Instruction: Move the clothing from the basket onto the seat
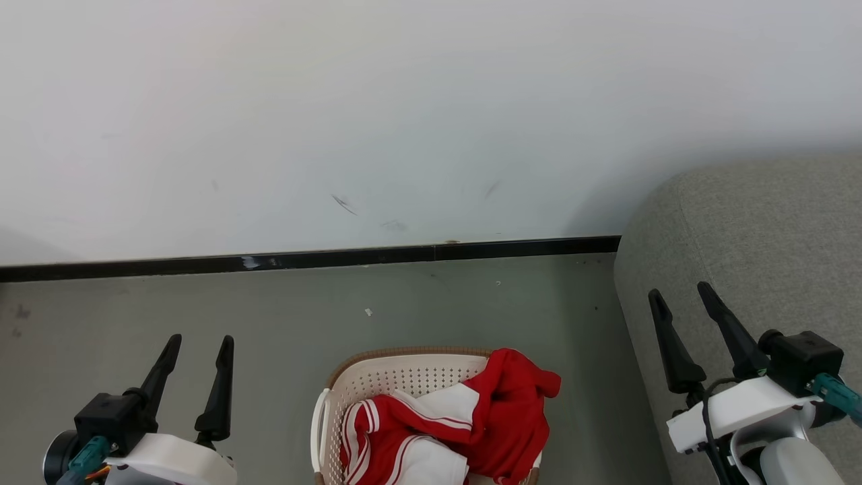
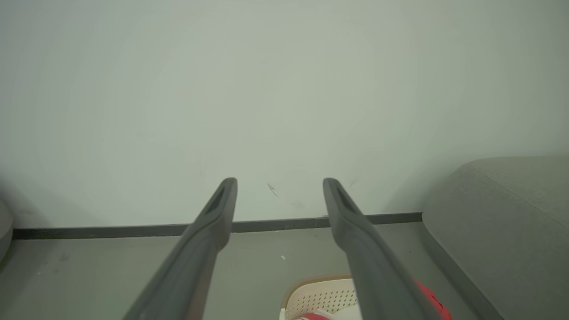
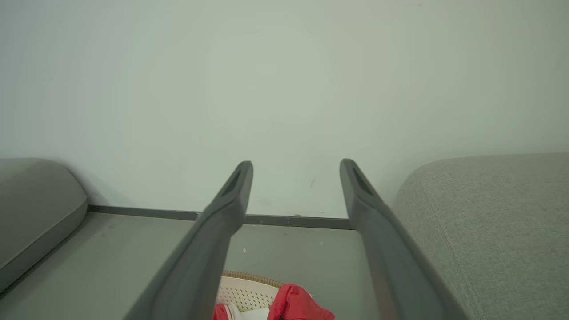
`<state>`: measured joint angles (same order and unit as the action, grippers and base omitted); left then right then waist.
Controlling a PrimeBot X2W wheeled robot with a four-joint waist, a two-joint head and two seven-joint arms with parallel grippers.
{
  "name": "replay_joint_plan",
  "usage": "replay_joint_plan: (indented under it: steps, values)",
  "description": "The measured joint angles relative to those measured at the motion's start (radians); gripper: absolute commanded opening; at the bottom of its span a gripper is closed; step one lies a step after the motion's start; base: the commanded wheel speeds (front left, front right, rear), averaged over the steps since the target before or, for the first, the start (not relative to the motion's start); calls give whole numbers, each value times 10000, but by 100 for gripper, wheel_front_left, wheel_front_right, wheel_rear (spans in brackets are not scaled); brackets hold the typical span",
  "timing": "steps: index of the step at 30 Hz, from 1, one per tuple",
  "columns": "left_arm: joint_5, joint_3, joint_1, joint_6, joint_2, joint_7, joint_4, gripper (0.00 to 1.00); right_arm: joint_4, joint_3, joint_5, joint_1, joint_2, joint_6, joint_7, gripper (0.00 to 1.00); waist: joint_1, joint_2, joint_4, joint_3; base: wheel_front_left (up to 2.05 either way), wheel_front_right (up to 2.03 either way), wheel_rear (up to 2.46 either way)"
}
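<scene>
rigwatcher: Grey floor (image 1: pixel 269 316) up front, and sitting on it closest to the robot is the basket (image 1: pixel 377 384), cut off by the bottom edge of the head view. So where's the clothing (image 1: pixel 498 417)?

boltface: All of it is in the basket, nothing on the seat (image 1: pixel 761 229) yet. It's a crumpled red-and-white heap, no long axis I'd trust. Striped bits lie in the basket's left half. A plain red fold is bunched at the basket's right rim and spills over it a little.

rigwatcher: And the claws?

boltface: Both spread wide and empty. The left gripper (image 1: pixel 202 339) hangs well off the basket's left side. The right gripper (image 1: pixel 679 291) is off the basket's right side, in front of the seat in the head view. Both point away from the basket toward the wall (image 1: pixel 404 101), so the heap lies down and inward from either one.

rigwatcher: Which arm goes?

boltface: I'd guess right. That red fold is on its side of the basket, and the seat rises just right of the basket, so the carry looks short. It'd need to tip down and swing left first. Past the basket it's more floor, a dark baseboard (image 1: pixel 337 258), then wall.
</scene>
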<state>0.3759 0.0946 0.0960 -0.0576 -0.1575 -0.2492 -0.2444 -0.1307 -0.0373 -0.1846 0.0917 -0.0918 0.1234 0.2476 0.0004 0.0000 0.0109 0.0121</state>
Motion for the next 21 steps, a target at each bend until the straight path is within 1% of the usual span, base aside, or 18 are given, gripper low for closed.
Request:
replay_joint_plan:
  steps: [2,11,16,21]
  values:
    - [-2,-46,0,-67,4,0,-10,100,-4,19,0,-1,15,0,0,100,0,0,1,3,0,0,0]
    - [-19,-188,0,-82,88,0,-52,100,4,140,-4,0,115,0,0,100,0,0,-18,34,0,0,0]
    - [-84,-226,1,-169,232,0,-54,100,19,207,-13,0,163,0,0,100,0,0,-35,107,0,0,0]
    - [-90,-265,39,-251,251,0,-71,100,23,236,-17,0,178,0,0,100,-1,0,-50,190,0,0,0]
